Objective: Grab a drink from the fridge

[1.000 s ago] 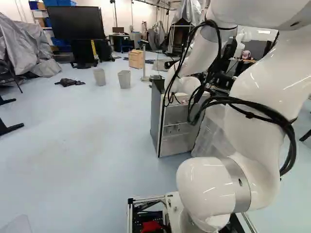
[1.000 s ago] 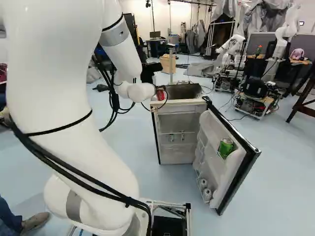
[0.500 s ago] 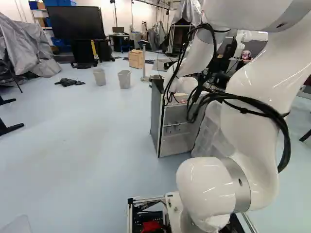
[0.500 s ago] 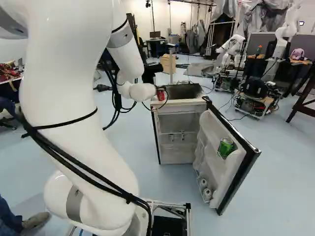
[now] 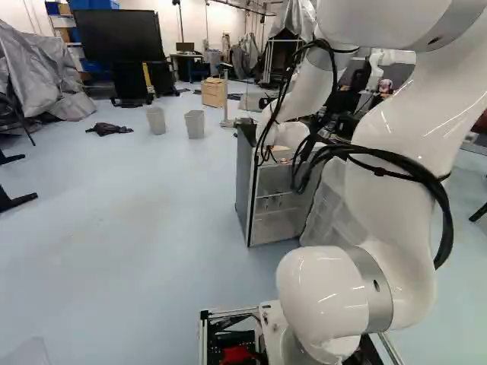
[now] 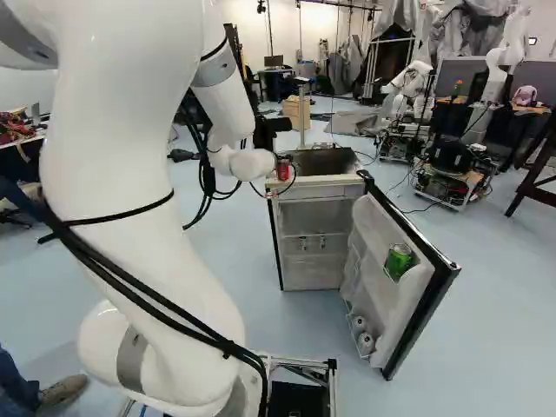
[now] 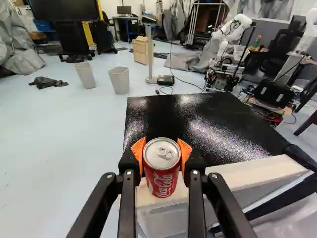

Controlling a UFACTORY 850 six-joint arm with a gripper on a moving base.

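Red soda can (image 7: 162, 173), looks about upright, tab end up, at the fridge's front top edge. Pincer (image 7: 162, 151) clamped on it: orange pads (image 7: 185, 149) press from two opposite sides, high on the body, likely so the round wall stays centred and the lower part stays free. Whether the base bears on the fridge or hangs just above: can't tell.

Under and beyond it, the fridge's black top (image 7: 213, 119) and cream front strip (image 7: 247, 173); a drink at that front edge is an easy reach, no shelf in the way. Fridge (image 5: 244, 182) stands ahead of the base, door (image 6: 431, 306) swung wide, presumably for access inside. Green can (image 6: 399, 261) sits in a door rack, which should stop it falling out; two pale cans (image 6: 362, 334) lower down in the same door. Small items on the inner shelf (image 6: 304, 253), too small to name.

White arm (image 6: 139, 200) arches up and over, so the pincer meets the can from the near side, clear of the door. Black cables (image 6: 139, 301) strapped along it, likely against snagging.

Judged: grasp made, lift and retreat remain. Go straight up first; base could catch the strip, thin wall could dent.
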